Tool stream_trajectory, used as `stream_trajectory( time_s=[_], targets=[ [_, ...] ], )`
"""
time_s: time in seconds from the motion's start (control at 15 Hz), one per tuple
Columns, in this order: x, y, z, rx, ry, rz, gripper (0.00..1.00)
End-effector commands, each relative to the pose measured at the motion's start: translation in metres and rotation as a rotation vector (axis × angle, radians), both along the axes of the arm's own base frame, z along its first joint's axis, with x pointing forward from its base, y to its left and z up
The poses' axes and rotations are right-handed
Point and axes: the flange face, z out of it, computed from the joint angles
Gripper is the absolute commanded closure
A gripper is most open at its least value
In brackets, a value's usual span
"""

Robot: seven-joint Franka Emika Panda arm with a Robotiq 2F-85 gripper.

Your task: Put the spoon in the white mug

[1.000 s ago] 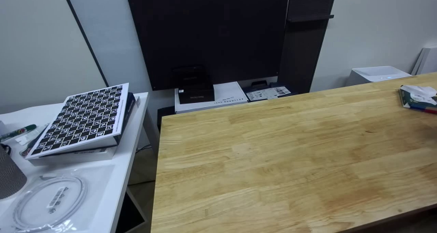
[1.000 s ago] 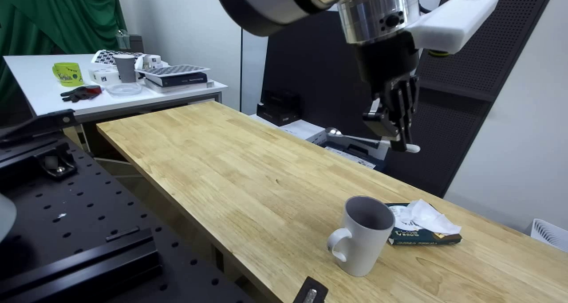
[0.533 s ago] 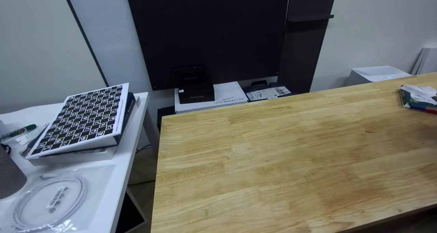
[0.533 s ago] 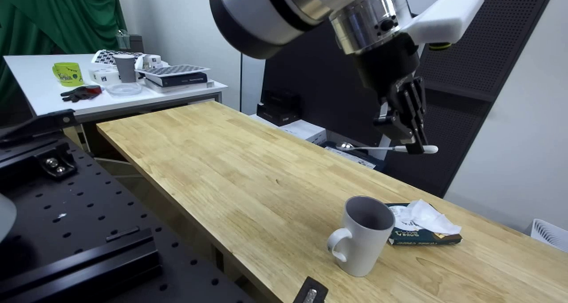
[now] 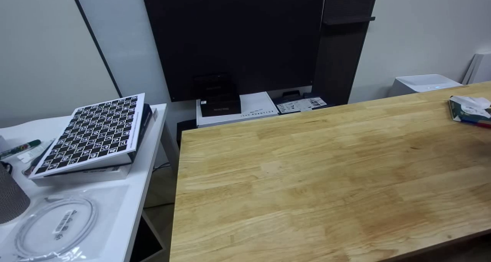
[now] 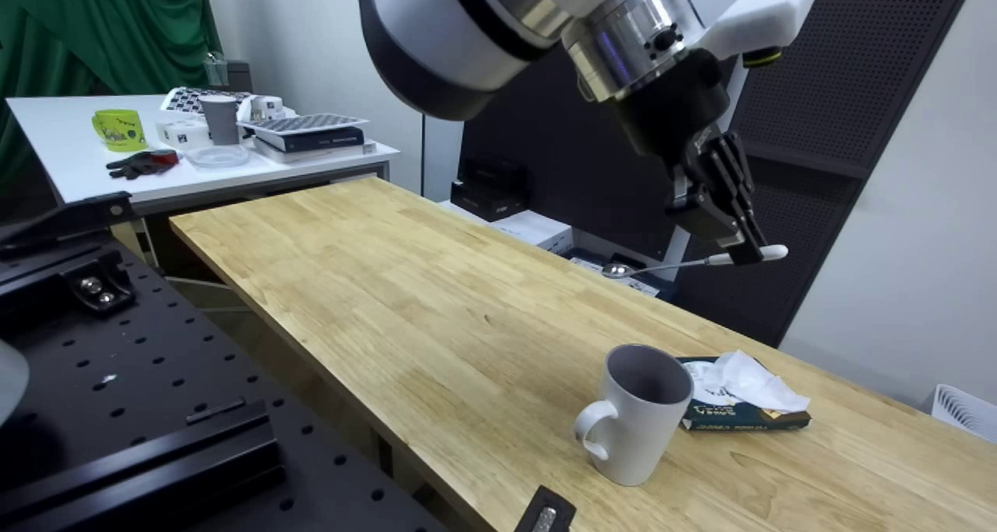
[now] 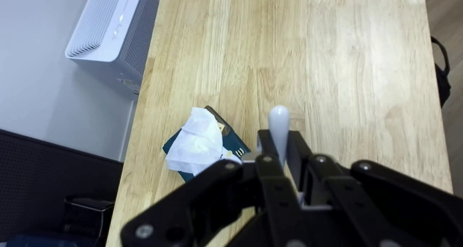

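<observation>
The spoon (image 6: 662, 268) has a white handle end, a thin metal stem and a small oval bowl. My gripper (image 6: 744, 255) is shut on its white handle, in the air above the table. The spoon lies nearly level, with the bowl pointing left and a little lower than the handle end. In the wrist view the handle's rounded end (image 7: 279, 124) sticks out between the fingertips (image 7: 281, 140); the bowl is hidden there. The white mug (image 6: 640, 438) stands upright on the table with its handle to the left, below and left of the gripper. The mug does not show in the wrist view.
A dark green box (image 6: 740, 419) with a white tissue stands right beside the mug; it also shows in the wrist view (image 7: 233, 142). The wooden table (image 6: 436, 314) has a black perforated bench (image 6: 195, 438) along its near side. A white side table (image 5: 142, 170) holds books.
In an exterior view my gripper and the spoon have moved to the right. The spoon's bowl has dropped, so the spoon tilts slightly bowl-down. The mug and box have not moved.
</observation>
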Motion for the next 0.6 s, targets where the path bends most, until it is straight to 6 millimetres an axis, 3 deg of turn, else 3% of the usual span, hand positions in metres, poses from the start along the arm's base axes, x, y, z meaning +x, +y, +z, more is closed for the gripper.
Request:
stream_trajectory(
  time_s=[0.0, 0.53],
  targets=[
    [0.004, -0.006, 0.003, -0.117, 0.037, -0.007, 0.96],
    [-0.001, -0.019, -0.010, -0.234, 0.114, -0.016, 0.96]
  ],
)
